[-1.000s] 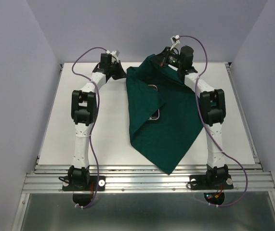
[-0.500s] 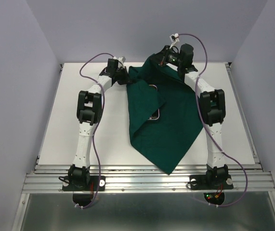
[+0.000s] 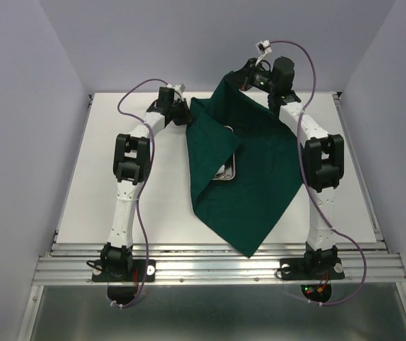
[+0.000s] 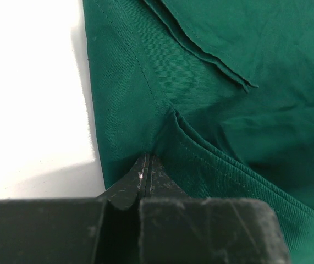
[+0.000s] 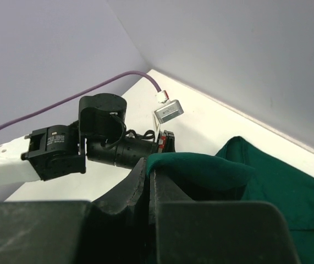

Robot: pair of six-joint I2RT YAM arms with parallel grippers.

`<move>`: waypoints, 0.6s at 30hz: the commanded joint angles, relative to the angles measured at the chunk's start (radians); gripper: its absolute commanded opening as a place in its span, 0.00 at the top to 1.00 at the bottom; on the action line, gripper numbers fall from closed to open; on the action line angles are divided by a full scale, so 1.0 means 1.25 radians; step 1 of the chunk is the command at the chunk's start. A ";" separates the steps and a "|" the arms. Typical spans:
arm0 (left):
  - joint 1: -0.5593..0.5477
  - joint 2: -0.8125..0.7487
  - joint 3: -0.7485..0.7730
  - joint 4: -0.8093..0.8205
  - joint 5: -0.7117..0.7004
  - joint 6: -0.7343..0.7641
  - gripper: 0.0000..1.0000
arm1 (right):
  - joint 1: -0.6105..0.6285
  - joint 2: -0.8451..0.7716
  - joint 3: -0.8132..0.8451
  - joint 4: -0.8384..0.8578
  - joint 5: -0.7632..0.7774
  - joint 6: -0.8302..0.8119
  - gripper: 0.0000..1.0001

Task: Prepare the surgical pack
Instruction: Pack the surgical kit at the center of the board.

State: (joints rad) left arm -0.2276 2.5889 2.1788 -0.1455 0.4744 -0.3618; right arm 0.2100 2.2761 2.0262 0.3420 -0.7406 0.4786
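Note:
The dark green drape (image 3: 252, 185) lies across the middle of the white table, one point toward the near edge. Its left flap is folded over a steel tray (image 3: 228, 171), of which only a corner shows. My left gripper (image 3: 185, 114) is at the drape's far-left edge. In the left wrist view it (image 4: 147, 160) is shut, with the drape (image 4: 211, 71) puckering at its tips. My right gripper (image 3: 247, 79) holds the far corner raised above the table. The right wrist view shows it (image 5: 150, 162) shut on the drape (image 5: 266, 181). Forceps, gauze and packet are hidden.
The table (image 3: 117, 163) is walled at the back and both sides. An aluminium rail (image 3: 217, 266) runs along the near edge by the arm bases. The left arm's wrist (image 5: 102, 146) sits close beyond the right gripper.
My left gripper has moved right, toward the middle, at the drape's left edge. The right gripper has lifted the far corner higher, pulling that side of the cloth taut.

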 commanded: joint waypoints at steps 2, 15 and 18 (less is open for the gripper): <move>0.000 -0.036 -0.034 -0.015 -0.006 0.008 1.00 | -0.007 -0.111 -0.015 0.084 0.139 -0.091 0.99; -0.002 -0.100 -0.047 0.004 0.022 0.006 1.00 | -0.022 0.104 0.126 -0.017 0.277 -0.108 0.91; -0.002 -0.127 -0.053 0.004 0.017 0.008 1.00 | -0.031 0.168 0.208 -0.094 0.337 -0.096 0.42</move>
State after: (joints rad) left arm -0.2279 2.5561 2.1258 -0.1284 0.4889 -0.3645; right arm 0.1963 2.4191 2.1551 0.2867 -0.4454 0.3531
